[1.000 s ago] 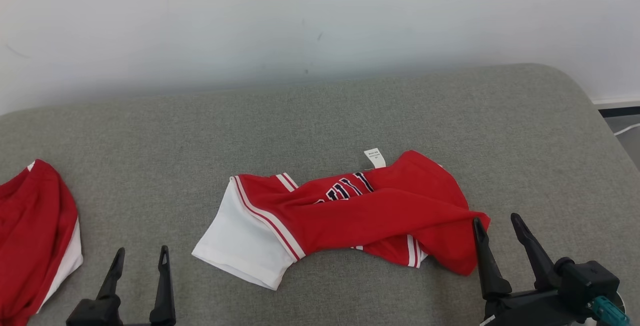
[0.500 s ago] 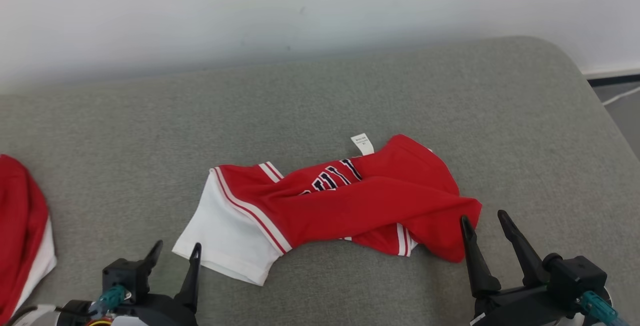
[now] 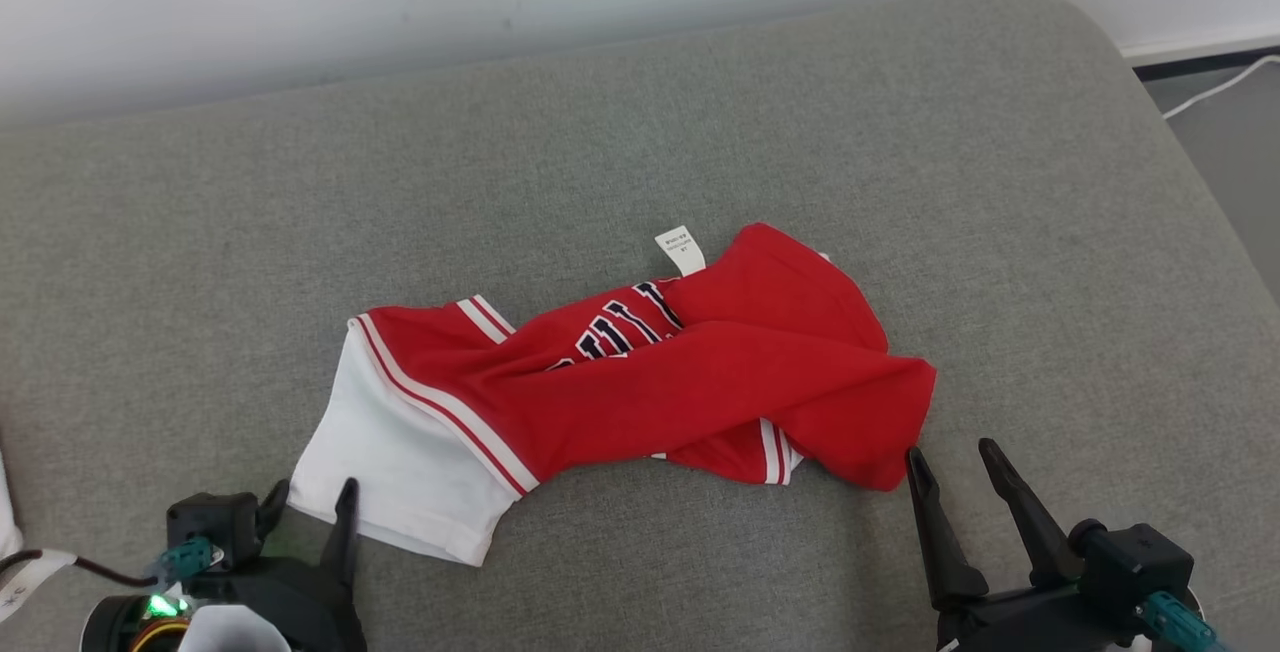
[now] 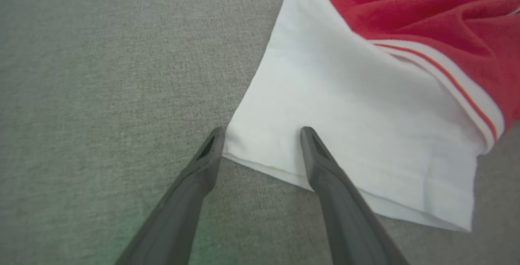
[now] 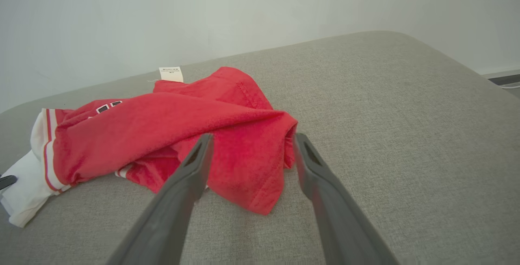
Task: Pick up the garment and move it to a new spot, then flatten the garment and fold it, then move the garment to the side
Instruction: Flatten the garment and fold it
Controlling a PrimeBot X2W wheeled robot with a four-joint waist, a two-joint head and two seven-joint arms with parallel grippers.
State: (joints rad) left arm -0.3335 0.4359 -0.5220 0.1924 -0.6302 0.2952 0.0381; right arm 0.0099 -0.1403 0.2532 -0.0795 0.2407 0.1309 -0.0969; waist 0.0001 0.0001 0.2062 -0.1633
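Jersey [image 3: 650, 382]: lay crumpled on grey cushion [image 3: 800, 132].
Left gripper [image 3: 314, 487]: jaws stood apart at white corner.
Right gripper [image 3: 950, 449]: jaws stood apart beside red end.

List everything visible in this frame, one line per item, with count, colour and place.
red and white jersey garment with dark lettering: one, red with a white end, crumpled mid-surface
white care label: one, white, sticking out at the garment's far edge
grey padded fabric surface: one, grey, under the garment
white wall: one, white, behind the surface
grey floor: one patch, grey, far right
white cable: one, white, on that floor
left pincer: one, dark, open at the garment's white corner
right pincer: one, dark, open at the garment's red end
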